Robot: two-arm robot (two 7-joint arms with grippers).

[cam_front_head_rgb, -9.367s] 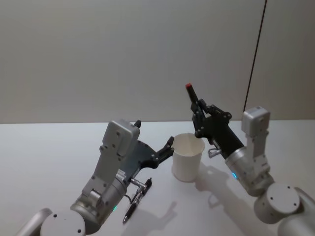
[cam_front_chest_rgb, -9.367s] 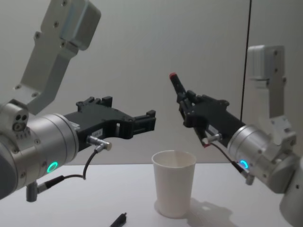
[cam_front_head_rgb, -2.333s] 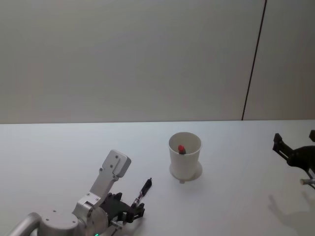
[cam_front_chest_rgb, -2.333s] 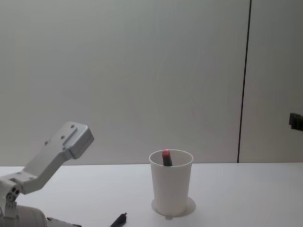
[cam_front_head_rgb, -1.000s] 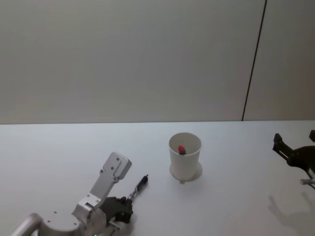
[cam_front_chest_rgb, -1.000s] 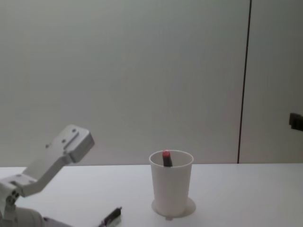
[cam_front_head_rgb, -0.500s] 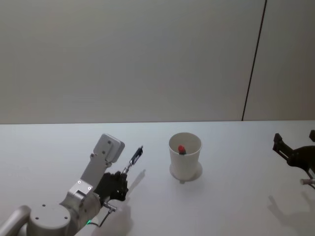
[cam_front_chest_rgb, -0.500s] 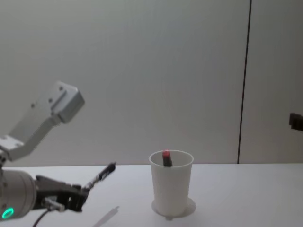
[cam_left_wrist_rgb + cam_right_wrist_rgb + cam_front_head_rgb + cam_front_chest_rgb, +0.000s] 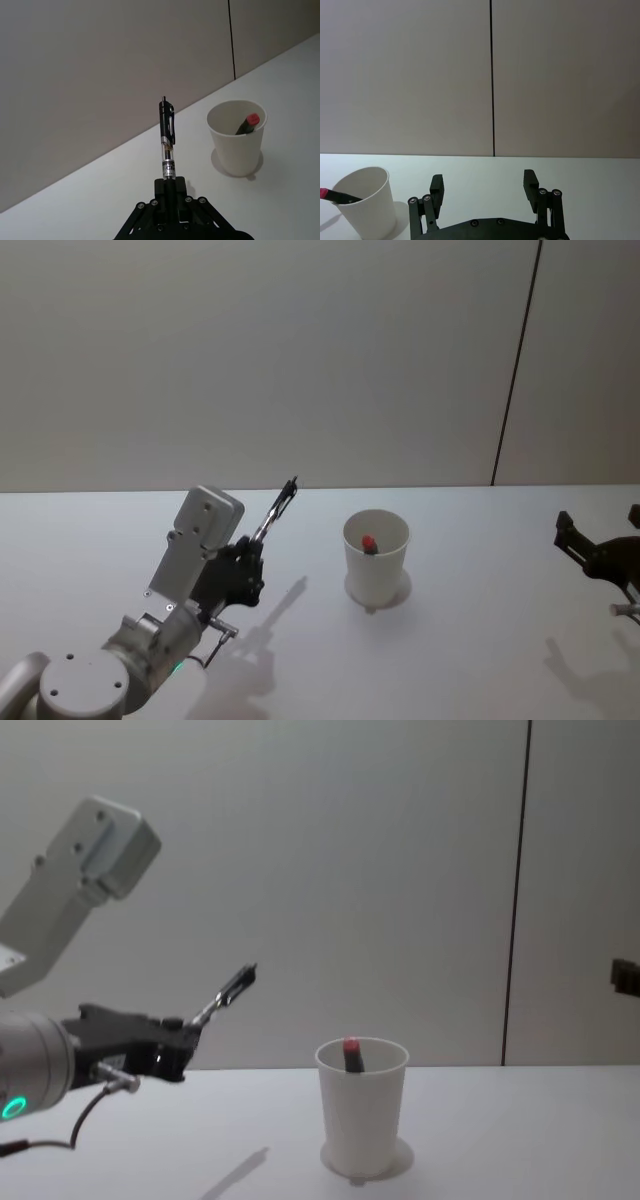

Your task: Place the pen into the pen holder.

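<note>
Black pen [image 9: 167, 142] pinched by its lower end in the left tool [image 9: 168, 184], aloft left of the cup [image 9: 235, 150] on the counter [image 9: 285, 200]; right tool [image 9: 482, 186] parked, spread wide. Gripped so low, it may swivel, clip the rim, topple the cup

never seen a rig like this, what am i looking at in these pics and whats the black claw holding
This is a two-armed robot at a white table. One picture comes from a camera on its head looking down, one from its chest looking across, and one from each wrist. The left end effector, the black claw, is shut on a black pen and holds it in the air, left of a white paper cup standing on the table. A red-tipped pen leans inside the cup. The right end effector is open and empty, off to the right.
</note>
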